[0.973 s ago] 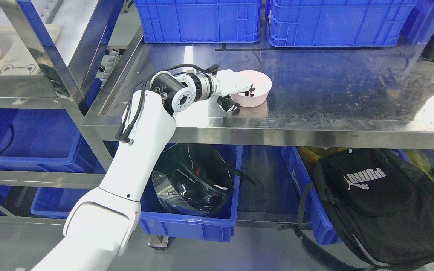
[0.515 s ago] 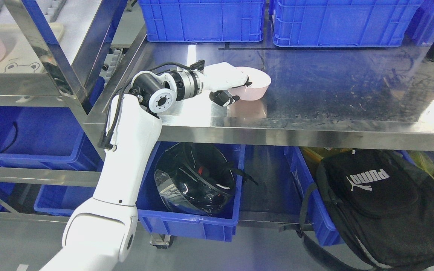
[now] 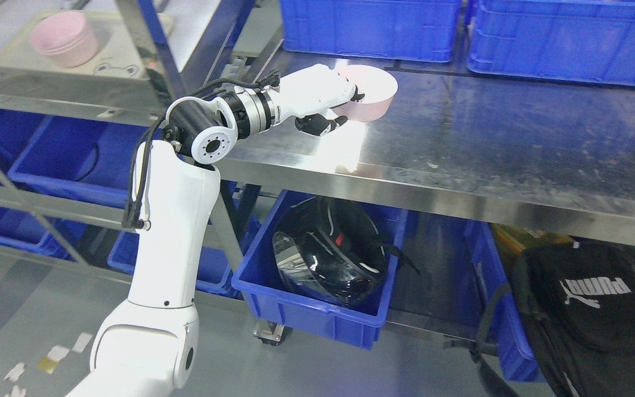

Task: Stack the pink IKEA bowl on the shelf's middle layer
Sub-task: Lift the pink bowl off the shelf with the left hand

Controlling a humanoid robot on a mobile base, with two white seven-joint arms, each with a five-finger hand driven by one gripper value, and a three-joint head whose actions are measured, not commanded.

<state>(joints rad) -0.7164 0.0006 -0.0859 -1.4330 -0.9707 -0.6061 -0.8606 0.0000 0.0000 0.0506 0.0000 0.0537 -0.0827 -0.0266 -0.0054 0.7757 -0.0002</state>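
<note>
Our left hand lifts a pink bowl over the steel worktop.

We hold the pink bowl, a plain, smooth, round dish with low straight walls, in our left hand: the fingers curl over its left rim while the dark thumb sits below, so the bowl juts out to the hand's right, tilted, just above the worktop near its left end. A stack of like pink bowls rests on the neighbouring shelf. Below the worktop's front edge, a black bag reads PUMA, seen upside down.
</note>
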